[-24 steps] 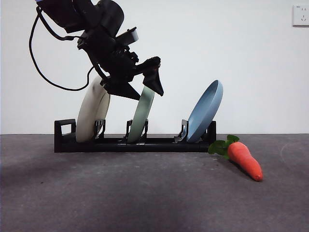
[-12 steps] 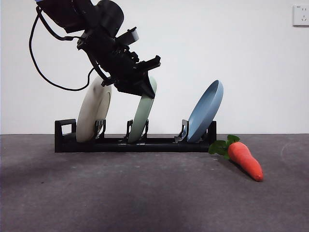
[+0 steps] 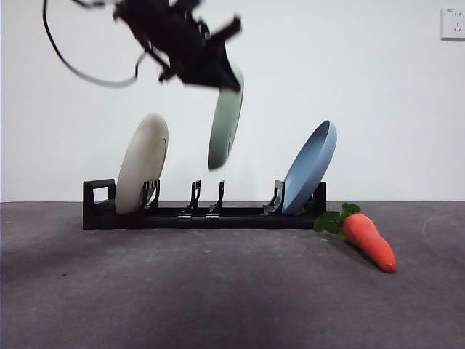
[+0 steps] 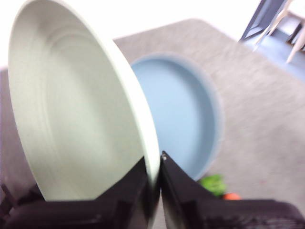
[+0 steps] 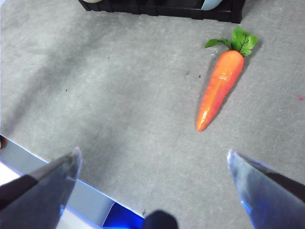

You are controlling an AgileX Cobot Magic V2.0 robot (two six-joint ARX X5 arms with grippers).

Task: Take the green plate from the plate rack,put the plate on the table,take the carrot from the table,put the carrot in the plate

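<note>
My left gripper [image 3: 218, 76] is shut on the rim of the green plate [image 3: 224, 120] and holds it on edge in the air above the middle slot of the black plate rack [image 3: 203, 215]. In the left wrist view the jaws pinch the green plate's [image 4: 76, 114] rim. The carrot [image 3: 368, 240] lies on the dark grey table [image 3: 218, 291] right of the rack, leaves toward the rack. My right gripper [image 5: 152, 164] is open and empty above the table, with the carrot [image 5: 220, 87] well ahead of it.
A cream-white plate [image 3: 141, 173] leans in the rack's left slot and a blue plate [image 3: 310, 166] in its right slot; the blue plate [image 4: 186, 129] also shows behind the green one. The rack's square loop handle [image 3: 99, 196] is at its left end.
My left gripper closed on the green plate's rim and lifted it up out of the rack's middle slot. The carrot and the other plates have not moved.
</note>
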